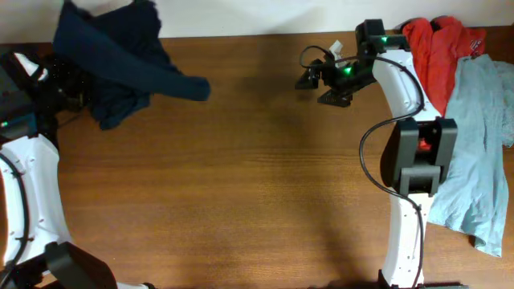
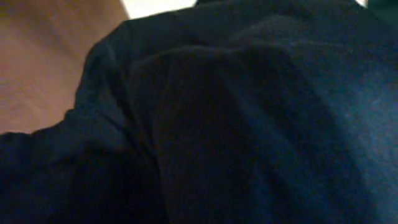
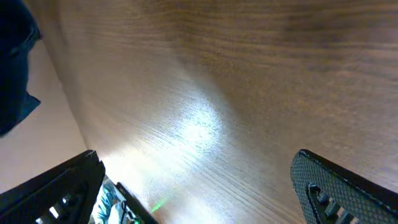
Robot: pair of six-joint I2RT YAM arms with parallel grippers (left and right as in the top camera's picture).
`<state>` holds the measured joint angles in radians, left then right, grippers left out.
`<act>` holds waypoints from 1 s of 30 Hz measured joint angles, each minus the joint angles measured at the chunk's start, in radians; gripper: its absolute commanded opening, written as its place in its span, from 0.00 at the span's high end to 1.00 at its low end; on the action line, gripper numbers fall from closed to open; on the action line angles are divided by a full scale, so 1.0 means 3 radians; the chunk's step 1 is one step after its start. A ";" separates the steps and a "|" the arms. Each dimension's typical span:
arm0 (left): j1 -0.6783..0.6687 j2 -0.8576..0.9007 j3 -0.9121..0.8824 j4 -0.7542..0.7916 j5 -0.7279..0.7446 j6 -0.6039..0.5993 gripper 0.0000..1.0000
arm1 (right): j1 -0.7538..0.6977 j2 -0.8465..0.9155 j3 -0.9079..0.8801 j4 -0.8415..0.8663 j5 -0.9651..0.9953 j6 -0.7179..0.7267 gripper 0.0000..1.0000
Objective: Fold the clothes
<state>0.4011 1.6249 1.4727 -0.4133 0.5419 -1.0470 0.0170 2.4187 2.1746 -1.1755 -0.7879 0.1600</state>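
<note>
Long-sleeved top bunched at far-left corner of table (image 1: 257,185), top cut off by frame. L gripper buried in cloth: clenched, can't tell if pinching it. R gripper (image 3: 196,158) spread wide, holding nothing.

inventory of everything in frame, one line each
navy long-sleeved top: 1, dark navy, bunched at the table's far-left corner
red garment: 1, red, crumpled at far-right corner
shirt: 1, pale blue-grey, spread along right edge
table: 1, brown wood, under everything
left gripper: 1, black, shut, buried in the navy top, apparently gripping it
right gripper: 1, black, open, empty, above bare wood
arms: 2, white and black, either side
</note>
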 measured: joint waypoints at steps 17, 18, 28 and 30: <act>0.0009 0.0000 0.0000 -0.0468 0.0018 0.0078 0.99 | 0.1067 0.0000 0.0000 0.0085 -0.0559 -0.1019 0.04; 0.0003 0.0000 0.0000 -0.0486 0.0028 0.0103 0.99 | 0.1124 0.0000 0.0000 0.0146 -0.0584 -0.1055 0.04; -0.0005 0.0000 0.0000 -0.0534 0.0233 0.0289 0.99 | 0.1450 0.0000 0.0000 0.1024 -0.0685 -0.1041 0.08; -0.0005 0.0000 0.0000 -0.0534 0.0267 0.0308 0.99 | 0.1514 0.0000 0.0000 0.1213 -0.0685 -0.0916 0.16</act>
<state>0.3996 1.6249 1.4727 -0.5735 0.6220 -0.9546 0.4713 2.4187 2.1746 -0.8116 -0.9936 -0.1146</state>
